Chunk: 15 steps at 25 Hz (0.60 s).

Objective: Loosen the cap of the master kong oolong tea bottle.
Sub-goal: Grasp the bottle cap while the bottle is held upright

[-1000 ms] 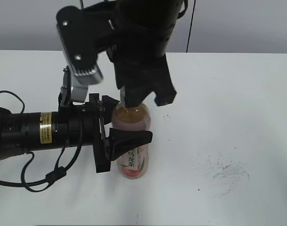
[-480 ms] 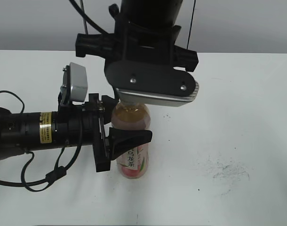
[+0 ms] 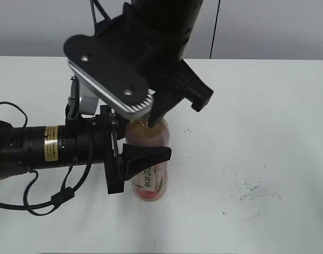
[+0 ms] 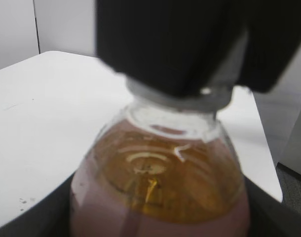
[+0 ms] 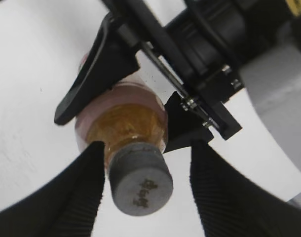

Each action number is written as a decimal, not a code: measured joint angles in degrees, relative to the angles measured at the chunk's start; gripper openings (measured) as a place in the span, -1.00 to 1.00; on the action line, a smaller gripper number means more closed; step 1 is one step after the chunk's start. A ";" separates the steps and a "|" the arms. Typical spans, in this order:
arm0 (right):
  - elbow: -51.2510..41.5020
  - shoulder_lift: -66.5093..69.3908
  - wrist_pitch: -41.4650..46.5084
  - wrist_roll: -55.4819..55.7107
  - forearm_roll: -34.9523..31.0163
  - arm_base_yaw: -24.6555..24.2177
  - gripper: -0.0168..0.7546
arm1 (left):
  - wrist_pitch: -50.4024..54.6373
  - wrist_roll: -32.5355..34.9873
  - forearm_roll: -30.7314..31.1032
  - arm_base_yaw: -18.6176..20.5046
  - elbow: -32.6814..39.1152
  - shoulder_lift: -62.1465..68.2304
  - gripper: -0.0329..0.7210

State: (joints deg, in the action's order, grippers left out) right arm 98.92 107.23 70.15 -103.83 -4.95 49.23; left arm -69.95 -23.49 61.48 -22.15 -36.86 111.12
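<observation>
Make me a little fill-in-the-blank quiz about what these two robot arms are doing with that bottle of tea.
1. The left gripper clamps the bottle around its ____.
2. The right gripper reaches the bottle from ____.
3. In the right wrist view, the grey cap sits ____ the right gripper's two fingers, with a gap on both sides.
4. The liquid in the bottle is ____ in colour.

Missing words: body; above; between; amber
</observation>
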 joint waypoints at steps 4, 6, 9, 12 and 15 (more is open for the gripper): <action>0.00 0.05 0.00 26.97 -0.37 0.00 0.52 | 0.00 0.00 0.02 0.00 0.00 0.00 0.27; 0.00 0.05 0.00 40.23 -0.48 0.00 0.54 | 0.00 0.00 0.13 0.00 0.00 0.00 0.27; 0.00 0.05 0.00 60.68 -0.47 0.00 0.54 | 0.00 0.00 0.19 0.00 0.00 0.00 0.27; 0.00 0.05 0.00 81.69 1.95 0.00 0.54 | 0.00 0.00 0.19 0.00 0.00 0.00 0.27; 0.00 0.05 0.00 96.84 4.22 0.00 0.53 | -0.05 0.00 0.19 0.00 0.00 0.00 0.27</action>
State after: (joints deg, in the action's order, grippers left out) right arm 98.92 107.28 70.15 -6.99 -0.74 49.23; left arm -70.00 -23.49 61.67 -22.15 -36.86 111.12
